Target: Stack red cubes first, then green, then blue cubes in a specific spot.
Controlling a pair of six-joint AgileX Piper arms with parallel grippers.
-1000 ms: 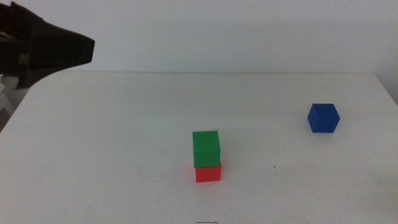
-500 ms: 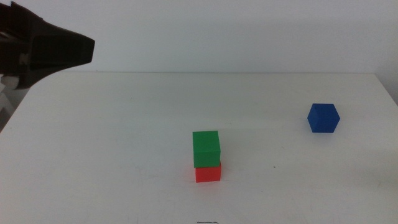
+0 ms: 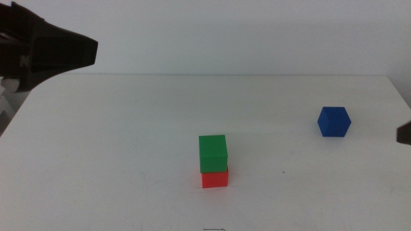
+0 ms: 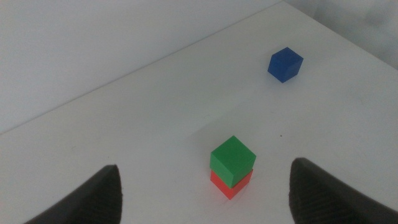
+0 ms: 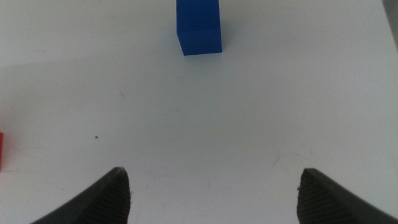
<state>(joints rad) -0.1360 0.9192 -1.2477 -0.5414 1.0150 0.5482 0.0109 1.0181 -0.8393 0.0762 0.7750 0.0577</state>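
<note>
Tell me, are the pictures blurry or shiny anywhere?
Middle view: sharp, even light, only faint shadows beside the blue cube and the green cube. Left wrist view: the left pincer looks soft and out of focus. Right wrist view: no glare, table slightly grainy.

Red cube [image 5: 1, 150] – only sliver at right wrist picture's edge; blue cube [image 5: 198, 27] top cropped there.

The green [image 3: 212, 153] sits directly on top of the red cubes [image 3: 214, 178], forming a two-high stack near the middle of the surface [image 3: 128, 141], toward its front. The blue cubes [image 3: 334, 122] rests alone on the surface, well apart to the right of the stack and farther back. The left gripper [image 4: 205, 190] hangs above the surface's far left corner; the right gripper [image 5: 214, 186] sits at the right edge, near the blue cubes.
</note>
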